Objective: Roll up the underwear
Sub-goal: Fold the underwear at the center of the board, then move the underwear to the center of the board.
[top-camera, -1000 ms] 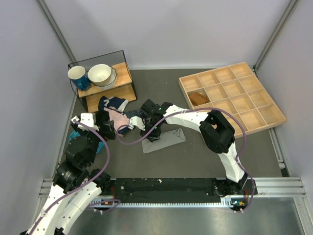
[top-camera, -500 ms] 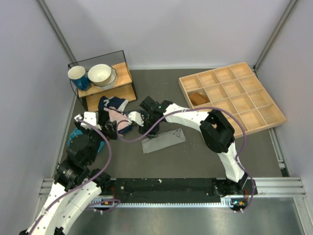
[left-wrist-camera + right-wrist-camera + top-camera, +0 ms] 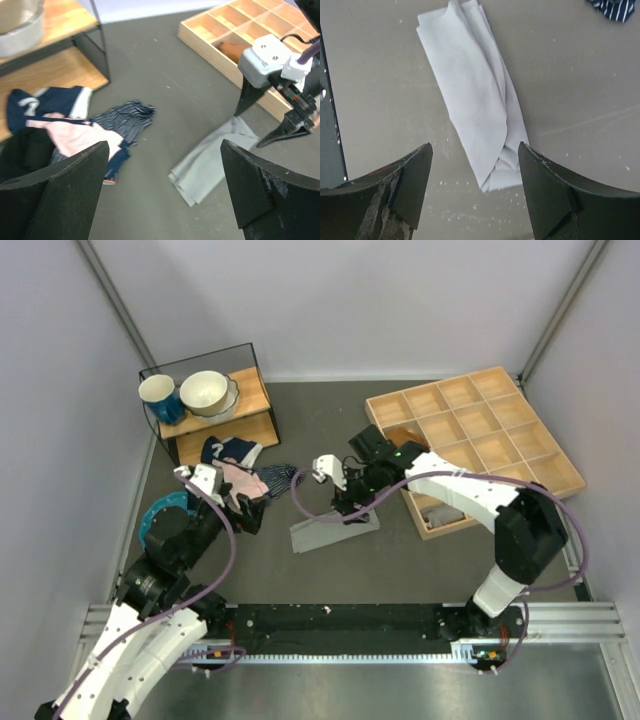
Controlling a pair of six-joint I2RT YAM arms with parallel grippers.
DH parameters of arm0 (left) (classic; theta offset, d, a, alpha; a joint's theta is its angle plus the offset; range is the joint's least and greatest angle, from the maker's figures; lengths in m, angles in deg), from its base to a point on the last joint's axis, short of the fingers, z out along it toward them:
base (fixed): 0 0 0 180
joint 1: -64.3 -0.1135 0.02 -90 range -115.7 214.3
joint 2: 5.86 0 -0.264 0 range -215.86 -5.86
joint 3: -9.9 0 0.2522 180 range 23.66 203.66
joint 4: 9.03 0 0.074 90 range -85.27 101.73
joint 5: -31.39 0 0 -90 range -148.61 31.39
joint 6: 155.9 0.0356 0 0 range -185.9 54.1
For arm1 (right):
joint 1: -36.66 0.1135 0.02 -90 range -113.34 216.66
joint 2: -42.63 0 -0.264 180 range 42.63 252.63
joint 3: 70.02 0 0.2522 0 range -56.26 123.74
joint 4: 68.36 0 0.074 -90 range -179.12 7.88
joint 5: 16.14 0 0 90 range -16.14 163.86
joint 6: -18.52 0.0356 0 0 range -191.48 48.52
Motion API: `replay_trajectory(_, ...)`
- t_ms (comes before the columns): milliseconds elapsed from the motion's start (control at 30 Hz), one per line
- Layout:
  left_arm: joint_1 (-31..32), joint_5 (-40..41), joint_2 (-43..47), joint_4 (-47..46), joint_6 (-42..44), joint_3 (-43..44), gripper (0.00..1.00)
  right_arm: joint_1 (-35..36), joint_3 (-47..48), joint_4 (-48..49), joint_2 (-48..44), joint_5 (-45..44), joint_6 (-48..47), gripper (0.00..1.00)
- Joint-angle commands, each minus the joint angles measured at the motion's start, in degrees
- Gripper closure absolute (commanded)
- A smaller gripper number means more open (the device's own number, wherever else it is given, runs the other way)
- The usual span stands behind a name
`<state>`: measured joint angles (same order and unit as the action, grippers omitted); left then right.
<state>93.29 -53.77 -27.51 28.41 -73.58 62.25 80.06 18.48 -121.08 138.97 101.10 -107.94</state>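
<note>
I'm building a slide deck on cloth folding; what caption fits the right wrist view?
Right gripper, open, poised over the grey underwear lying folded in a narrow strip on the table.

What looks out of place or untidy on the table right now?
The navy striped garment and the pink cloth lie in a crumpled heap beside the wooden shelf. The underwear lies apart from them as a flat folded strip, at a slant in the top view, not yet rolled. Nothing looks spilled or damaged.
</note>
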Motion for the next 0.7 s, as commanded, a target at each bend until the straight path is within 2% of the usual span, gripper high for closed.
replay_trajectory(0,-0.1,-12.8,-5.3,-3.6,-5.4,3.2,0.01,-3.8,-3.5,0.2,-7.7,3.5,-1.8,0.29)
replay_trajectory(67,0.0,-17.3,-8.8,-3.4,-7.1,4.4,0.01,-7.0,-3.6,0.5,-12.5,4.3,-1.0,0.27)
replay_trajectory(100,0.0,-22.1,-13.2,-3.3,-7.4,4.8,0.01,-8.6,-3.8,1.1,-14.1,5.2,0.3,0.27)
replay_trajectory(233,0.0,-32.7,-26.1,-4.5,-7.4,7.1,0.02,-15.4,-7.8,6.8,-23.3,9.0,5.1,0.18)
replay_trajectory(267,0.0,-34.1,-28.7,-5.0,-6.4,8.2,0.02,-16.6,-10.8,8.1,-25.1,9.1,6.0,0.07)
replay_trajectory(300,0.0,-35.7,-34.3,-5.0,-5.5,9.1,0.02,-18.6,-12.7,9.6,-29.2,9.8,6.8,0.01)
replay_trajectory(433,0.2,-38.4,-49.4,-2.1,2.6,15.2,0.07,-21.9,-20.5,14.3,-37.7,16.7,7.2,0.01)
replay_trajectory(467,0.3,-38.9,-55.5,-0.5,4.2,18.7,0.09,-22.2,-21.5,14.2,-38.4,17.4,7.6,0.01)
replay_trajectory(667,1.7,-37.1,-77.0,12.9,17.0,35.3,0.2,-23.0,-22.0,14.0,-39.7,18.1,7.6,0.01)
